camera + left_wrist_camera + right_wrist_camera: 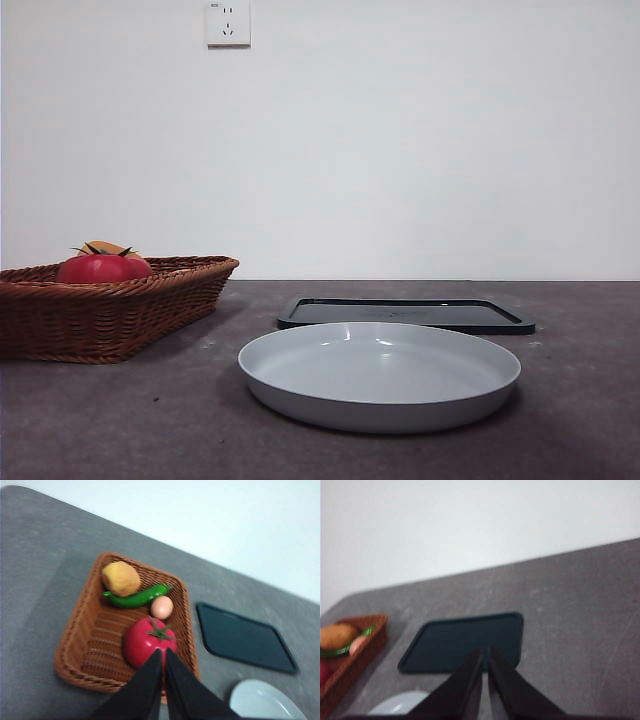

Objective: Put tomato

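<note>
Tomato sits in the wicker basket, at the end nearest the plate side, stem up. Not picked yet. In the front view only its red top shows over the basket rim.

Basket also holds a green pepper, an egg and a yellow-orange lumpy fruit, all toward the far end. The egg is just beside the tomato, the others a bit further off.

Left gripper hangs short of the basket, jaws pinched nearly together, holding nothing. The tomato lies straight ahead of and below its tips, so the left arm is clearly the nearer one. Right gripper is short of the black tray, jaws likewise narrow and empty, basket well off to its side.

The tomato is round, so no long axis to line up with; the stem on top is the only thing to avoid.

My read: the jaws must spread before descending, otherwise they land on top of the fruit. Basket wall close on one side and egg on the other leave limited room for the fingers.

The grey plate sits in front of the tray, probable drop spot, though the task doesn't say.
</note>
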`<action>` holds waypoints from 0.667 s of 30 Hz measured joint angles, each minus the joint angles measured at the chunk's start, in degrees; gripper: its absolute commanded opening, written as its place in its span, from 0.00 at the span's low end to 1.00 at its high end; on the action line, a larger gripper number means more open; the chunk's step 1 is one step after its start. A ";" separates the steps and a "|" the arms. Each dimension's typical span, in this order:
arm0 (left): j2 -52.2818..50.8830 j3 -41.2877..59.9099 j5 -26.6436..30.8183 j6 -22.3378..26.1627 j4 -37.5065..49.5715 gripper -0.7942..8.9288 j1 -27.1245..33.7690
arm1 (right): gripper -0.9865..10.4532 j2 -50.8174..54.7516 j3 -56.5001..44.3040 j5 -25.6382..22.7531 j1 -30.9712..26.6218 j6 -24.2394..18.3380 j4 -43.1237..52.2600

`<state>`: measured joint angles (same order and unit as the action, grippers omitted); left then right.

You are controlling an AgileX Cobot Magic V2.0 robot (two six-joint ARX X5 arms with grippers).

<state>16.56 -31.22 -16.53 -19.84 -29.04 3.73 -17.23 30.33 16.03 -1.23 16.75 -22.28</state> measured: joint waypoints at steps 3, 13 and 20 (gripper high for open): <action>4.66 -5.38 -2.84 3.48 -3.72 0.09 0.00 | 0.10 -4.94 5.40 2.56 0.00 -2.19 -5.75; 15.02 -17.51 -10.54 9.44 -14.62 0.09 -2.86 | 0.10 -18.95 21.68 11.06 1.79 -9.20 -25.07; 18.16 -22.23 -12.33 12.52 -23.56 0.09 -6.78 | 0.10 -23.85 30.32 11.37 9.22 -13.84 -36.81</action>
<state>34.72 -53.45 -28.86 -7.31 -52.60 -3.05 -41.08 60.64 27.40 7.99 2.92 -59.09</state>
